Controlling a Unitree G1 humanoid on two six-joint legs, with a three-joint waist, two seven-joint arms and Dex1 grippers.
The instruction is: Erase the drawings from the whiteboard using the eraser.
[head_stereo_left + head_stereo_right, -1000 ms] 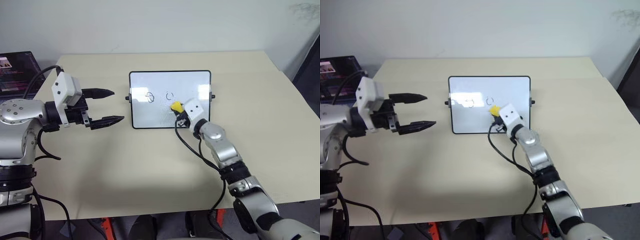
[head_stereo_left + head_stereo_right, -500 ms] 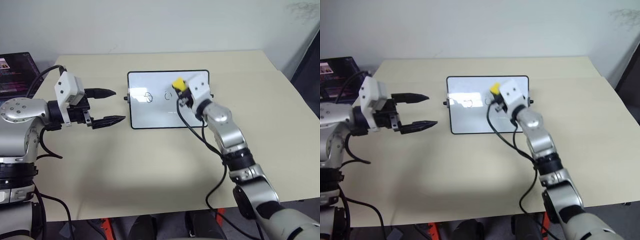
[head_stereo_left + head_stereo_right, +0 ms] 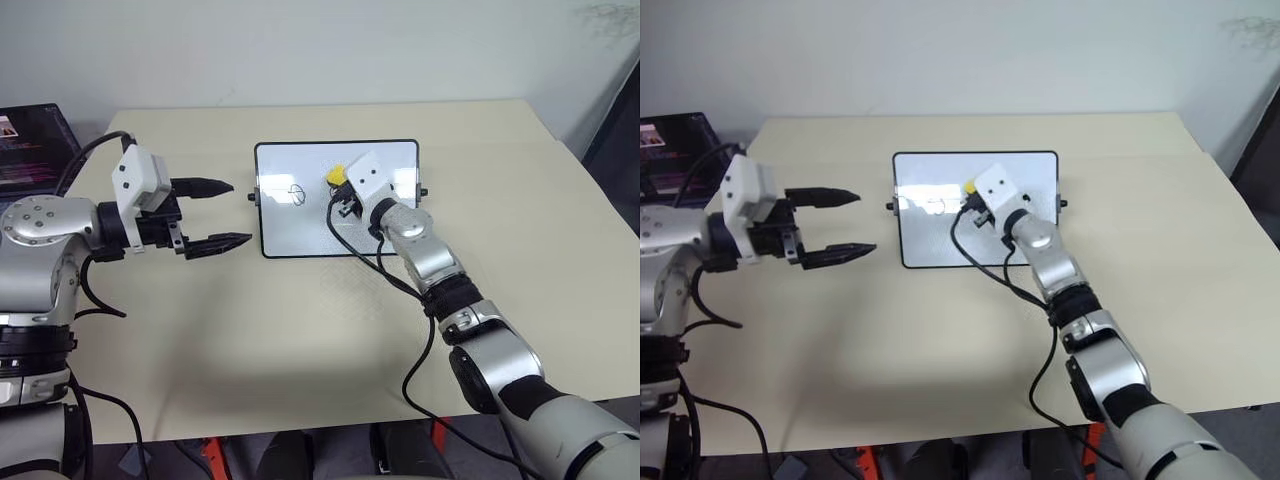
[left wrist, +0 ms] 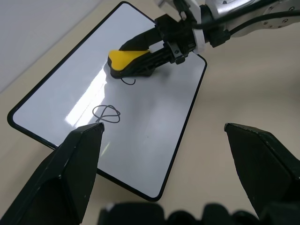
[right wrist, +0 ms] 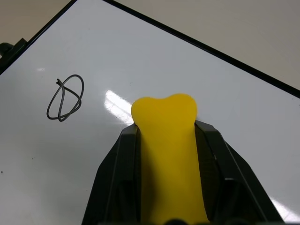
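The whiteboard (image 3: 300, 225) stands propped up on the tan table, black-framed, with a small knob on each side. My right gripper (image 5: 164, 126) is shut on the yellow eraser (image 3: 336, 176), which presses on the board's upper middle. Of the drawings, a crossed oval (image 3: 296, 191) shows just left of the eraser (image 4: 126, 58), and a short curved stroke (image 4: 128, 83) peeks out at the eraser's edge. My left gripper (image 3: 240, 211) hovers open above the table beside the board's left side, holding nothing.
A laptop (image 3: 30, 140) with a lit screen sits at the table's far left corner. A black cable (image 3: 400, 285) loops from my right wrist over the board's near edge. Bare tan tabletop (image 3: 300, 330) stretches in front of the board.
My right gripper carried the eraser from the board's lower right up to its top edge, then left onto the circle drawing, now mostly covered. The left gripper stayed put.
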